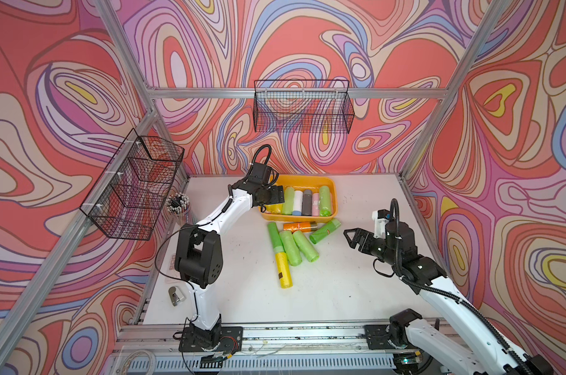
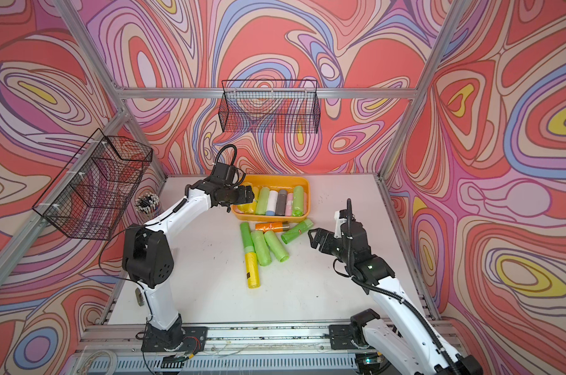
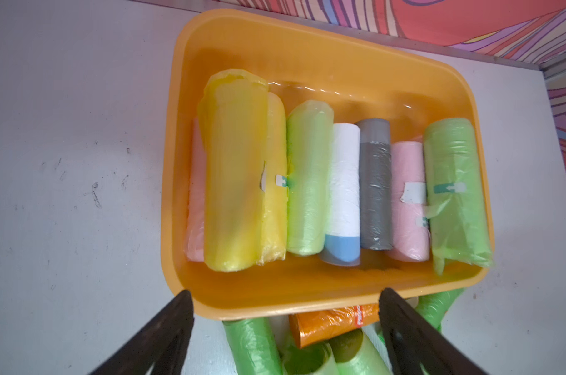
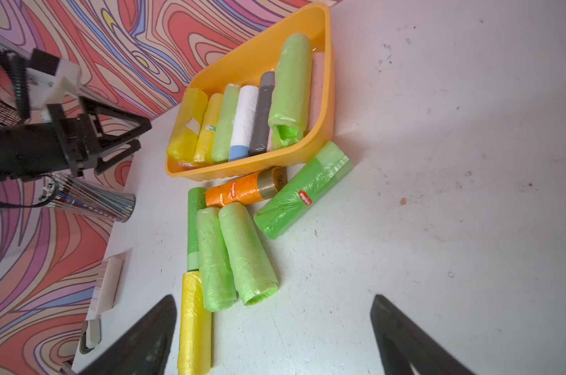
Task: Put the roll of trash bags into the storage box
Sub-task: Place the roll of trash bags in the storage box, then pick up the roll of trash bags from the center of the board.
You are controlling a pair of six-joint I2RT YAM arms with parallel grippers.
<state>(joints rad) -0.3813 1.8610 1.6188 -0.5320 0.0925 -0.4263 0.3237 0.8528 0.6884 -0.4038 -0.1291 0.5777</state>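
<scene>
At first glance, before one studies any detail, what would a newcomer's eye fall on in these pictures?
First, the loud swirled walls in red, pink and purple on every side. Then the orange-yellow storage box at the far middle of the table, filled with a row of coloured rolls, the left gripper open and empty near one end. In front of it, loose rolls, mostly green, lie on the table.

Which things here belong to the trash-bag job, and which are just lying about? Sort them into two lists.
Job:
- box
- boxed rolls
- loose rolls beside it
- left gripper, open
- right gripper, open

Lying about:
- baskets on the walls
- pen cup
- white card
- metal piece
</scene>
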